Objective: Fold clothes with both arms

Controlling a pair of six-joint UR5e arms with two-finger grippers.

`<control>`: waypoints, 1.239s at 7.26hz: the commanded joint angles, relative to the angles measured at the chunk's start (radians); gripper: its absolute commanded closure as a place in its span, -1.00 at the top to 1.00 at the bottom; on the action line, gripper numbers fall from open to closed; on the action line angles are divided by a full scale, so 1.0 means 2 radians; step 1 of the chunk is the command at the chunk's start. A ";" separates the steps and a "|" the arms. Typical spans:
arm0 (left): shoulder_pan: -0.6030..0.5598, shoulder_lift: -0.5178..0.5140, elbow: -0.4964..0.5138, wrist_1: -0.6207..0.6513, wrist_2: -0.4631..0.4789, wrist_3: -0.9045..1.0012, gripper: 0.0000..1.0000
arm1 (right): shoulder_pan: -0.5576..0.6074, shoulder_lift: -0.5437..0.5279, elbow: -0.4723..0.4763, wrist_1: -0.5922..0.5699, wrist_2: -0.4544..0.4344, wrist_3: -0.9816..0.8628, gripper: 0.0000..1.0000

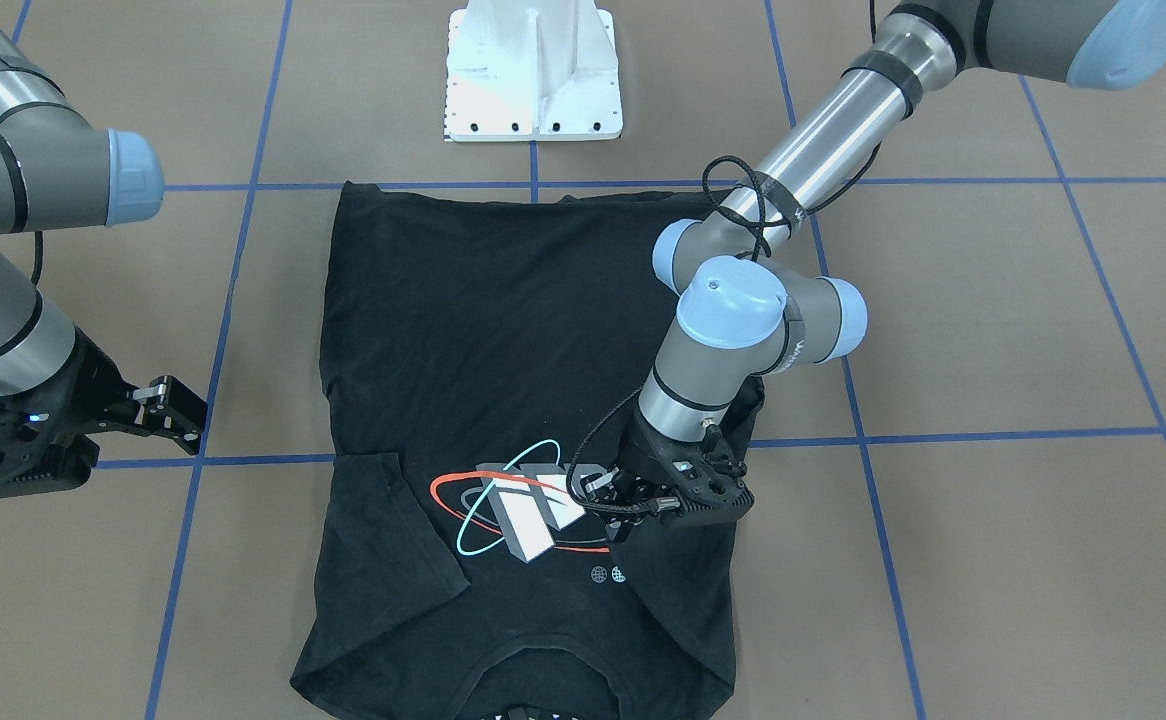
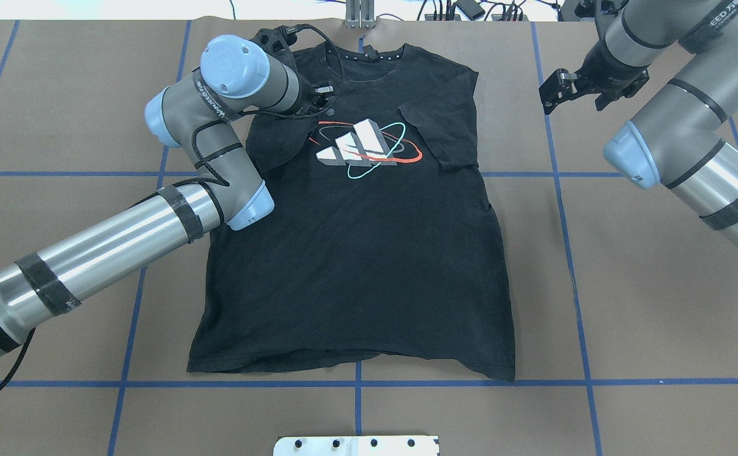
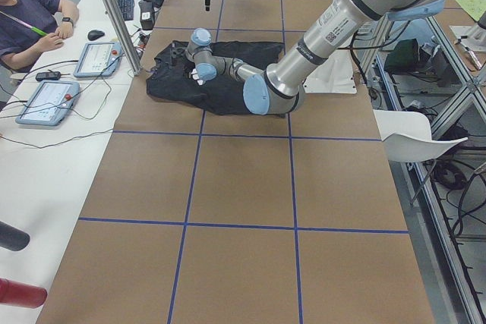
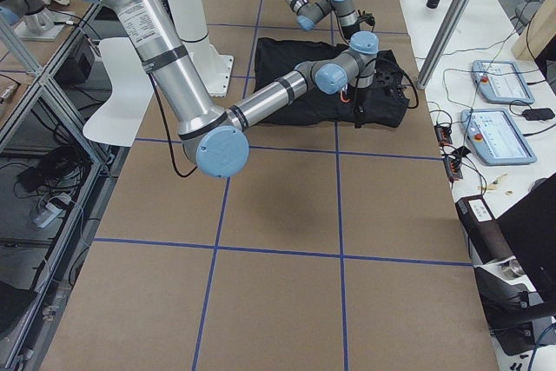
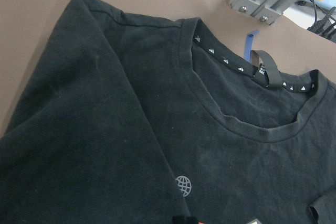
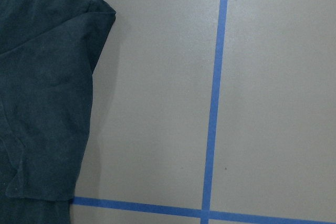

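Brown table (image 2: 660, 285), gridded with blue tape lines (image 2: 660, 382). Alongside it, a white side desk (image 3: 45, 157) with two pendants (image 3: 47, 101) and a keyboard (image 3: 125, 1). A person (image 3: 26, 17) sits there, and a white chair (image 3: 414, 146) stands opposite.

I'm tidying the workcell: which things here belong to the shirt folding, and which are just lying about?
In the job: black T-shirt, left gripper, right gripper.
Just lying about: white pedestal base, control tablets, keyboard on the side desk.

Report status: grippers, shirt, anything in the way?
Left gripper low over T-shirt print, jaws unclear. Right gripper empty, over bare table beside it. Both sleeves folded in. No obstruction seen.
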State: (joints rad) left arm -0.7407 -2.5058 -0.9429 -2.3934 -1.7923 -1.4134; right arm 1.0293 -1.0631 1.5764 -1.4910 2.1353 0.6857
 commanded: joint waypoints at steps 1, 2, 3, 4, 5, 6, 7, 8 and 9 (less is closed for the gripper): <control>0.000 0.000 -0.003 -0.001 0.000 0.006 0.99 | -0.001 0.000 -0.001 0.000 0.000 0.000 1.00; -0.002 0.000 -0.008 -0.001 -0.003 0.013 1.00 | -0.001 0.000 -0.001 0.000 0.000 0.002 1.00; -0.005 0.004 -0.028 0.012 -0.005 0.048 1.00 | -0.001 0.001 0.000 0.000 0.000 0.004 1.00; -0.009 0.011 -0.059 0.054 -0.017 0.091 1.00 | -0.001 0.000 0.005 0.000 0.000 0.010 1.00; -0.009 0.042 -0.109 0.086 -0.031 0.108 1.00 | -0.003 -0.002 0.014 0.001 0.002 0.037 1.00; -0.009 0.092 -0.165 0.088 -0.043 0.121 1.00 | -0.013 -0.009 0.035 0.000 0.001 0.060 1.00; -0.009 0.141 -0.227 0.090 -0.059 0.130 1.00 | -0.030 -0.025 0.065 0.001 -0.001 0.097 1.00; -0.009 0.191 -0.278 0.090 -0.079 0.130 1.00 | -0.047 -0.050 0.109 0.001 -0.008 0.119 1.00; -0.007 0.232 -0.320 0.090 -0.081 0.130 1.00 | -0.070 -0.095 0.165 0.001 -0.015 0.147 1.00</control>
State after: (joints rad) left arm -0.7570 -2.1517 -1.4673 -2.2153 -1.9328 -1.1576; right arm 0.9408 -1.1642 1.7834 -1.4897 2.1213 0.9115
